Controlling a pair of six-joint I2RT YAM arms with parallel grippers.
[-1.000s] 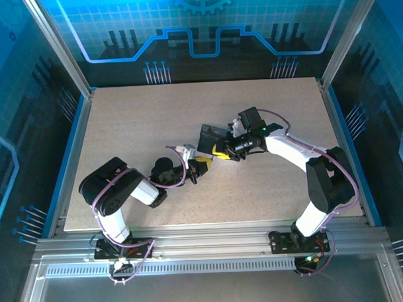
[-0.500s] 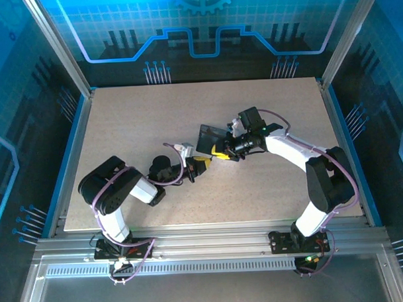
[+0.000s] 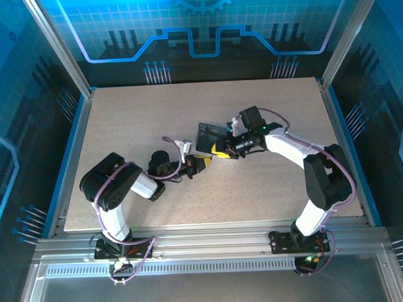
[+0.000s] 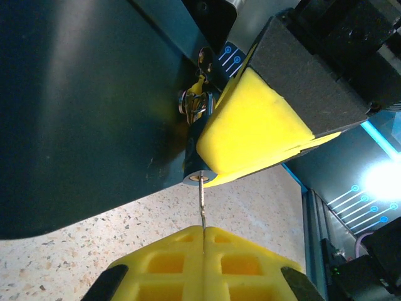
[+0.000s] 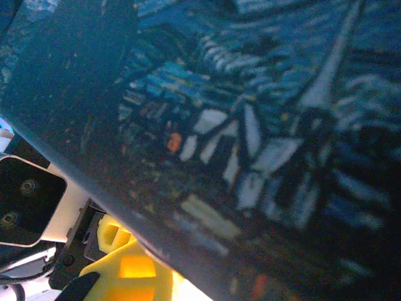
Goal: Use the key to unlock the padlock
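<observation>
The padlock (image 4: 192, 153) hangs at the edge of a dark tin (image 4: 81, 113). Its thin silvery shackle (image 4: 193, 103) is hooked at the tin's side, and its bluish body points about level toward the left gripper. The keyhole (image 4: 199, 178) faces the left wrist camera. The key (image 4: 202, 210) stands in line with it, its tip at the mouth of the keyhole. Whether the tip has gone in at all is too fine to tell.

The left gripper (image 4: 203, 241) is closed tight on the key, which is pinched edge-on between its two yellow fingers with only the thin blade showing. A yellow finger (image 4: 250, 132) of the right gripper (image 3: 219, 149) lies flat against the side of the padlock. Its other finger is hidden, so I cannot tell whether that gripper is clamped on the padlock or only bracing it. From above, the two grippers meet nose to nose at the near edge of the tin, around the middle of the desk.

The step in hand looks like insertion: key and keyhole are lined up, and the lock shows no sign of being open. The next move likely calls for a straight, gentle push along the blade, with the padlock kept from swinging away. Then the left wrist would turn while the right side resists the twist. The blade is thin, so any sideways drift could bend it or skid it off the keyhole.
</observation>
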